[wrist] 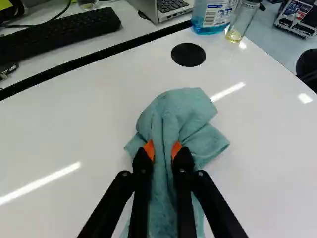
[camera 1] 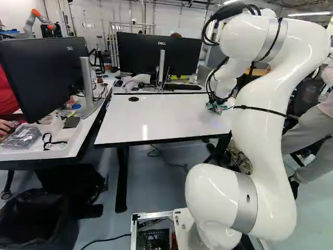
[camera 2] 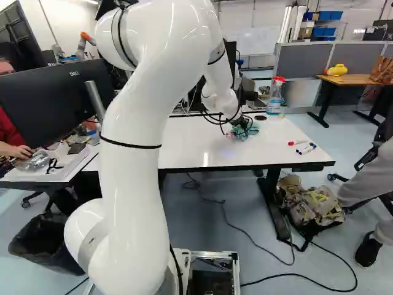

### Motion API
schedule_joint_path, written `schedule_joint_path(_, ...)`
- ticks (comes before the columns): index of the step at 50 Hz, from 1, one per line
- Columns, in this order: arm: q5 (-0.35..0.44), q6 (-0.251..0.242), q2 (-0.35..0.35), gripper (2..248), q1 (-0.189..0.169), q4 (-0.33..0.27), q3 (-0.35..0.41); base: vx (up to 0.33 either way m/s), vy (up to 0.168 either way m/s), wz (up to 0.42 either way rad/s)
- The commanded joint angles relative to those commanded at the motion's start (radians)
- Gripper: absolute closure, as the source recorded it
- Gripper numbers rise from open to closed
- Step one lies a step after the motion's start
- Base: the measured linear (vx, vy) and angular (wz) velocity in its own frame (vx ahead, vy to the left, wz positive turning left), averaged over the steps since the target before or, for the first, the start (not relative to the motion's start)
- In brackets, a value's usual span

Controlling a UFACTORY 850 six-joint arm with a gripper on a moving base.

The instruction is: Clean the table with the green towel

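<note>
Hand (camera 2: 241, 125): clamped on the teal cloth towel (wrist: 173, 116), orange pads (wrist: 177, 148) pressing a fold from both sides. Towel's bunched up on my glossy white worktop (camera 2: 190, 144). Landmark: clear spray bottle (camera 2: 275, 95) with blue liquid and red head, same worktop. Towel sits nearer my base than the bottle and left of it; black round cap (wrist: 188, 54) between the two. Small clear bottle (wrist: 242, 20) with yellowish liquid: just beside the landmark. Capped markers (camera 2: 306, 149): base side of it. Grey laptop (wrist: 161, 10) and black keyboard (wrist: 59, 32): left of it, across the seam.
</note>
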Motion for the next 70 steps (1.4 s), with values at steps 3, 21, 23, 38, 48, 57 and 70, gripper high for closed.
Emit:
schedule_joint_path(3, 0.000, 0.000, 0.009, 195, 0.006, 0.000, 0.012, 0.000, 0.000, 0.000)
schedule_joint_path(21, 0.000, 0.000, 0.062, 195, 0.045, 0.000, 0.083, 0.000, 0.000, 0.000)
schedule_joint_path(23, 0.000, 0.000, 0.068, 195, 0.050, 0.000, 0.091, 0.000, 0.000, 0.000)
schedule_joint_path(38, 0.000, 0.000, 0.119, 195, 0.078, 0.000, 0.155, 0.000, 0.000, 0.000)
schedule_joint_path(48, 0.000, 0.000, 0.160, 195, 0.089, 0.000, 0.208, 0.000, 0.000, 0.000)
schedule_joint_path(57, 0.000, 0.000, 0.196, 195, 0.084, 0.000, 0.253, 0.000, 0.000, 0.000)
schedule_joint_path(70, 0.000, 0.000, 0.209, 195, 0.054, 0.000, 0.269, 0.000, 0.000, 0.000)
